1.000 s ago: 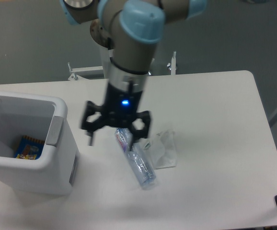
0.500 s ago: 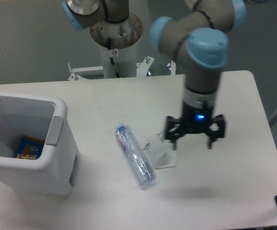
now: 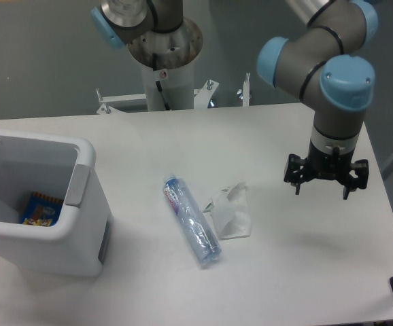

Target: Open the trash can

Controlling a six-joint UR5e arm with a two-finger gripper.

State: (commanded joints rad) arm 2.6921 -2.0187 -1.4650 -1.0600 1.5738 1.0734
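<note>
White counter (image 3: 183,142) fills most of the frame, with a grey floor behind it along the top. At the lower left stands the bin (image 3: 43,204), white and boxy, its top open so the inside shows; a grey tab (image 3: 78,185) sits on its right rim. A small blue and orange packet (image 3: 39,208) lies at the bottom of the bin. Near the centre of the counter lies a clear bottle (image 3: 191,221) on its side, slanting from upper left to lower right, with a crumpled clear wrapper (image 3: 230,212) touching its right side. At the upper centre the arm's grey base (image 3: 162,47) rises behind the counter's far edge. The arm (image 3: 326,75) with its light blue joints comes in from the upper right, and the black gripper (image 3: 326,187) hangs over the right part of the counter, its fingers spread apart and holding nothing, well apart from the bin.
</note>
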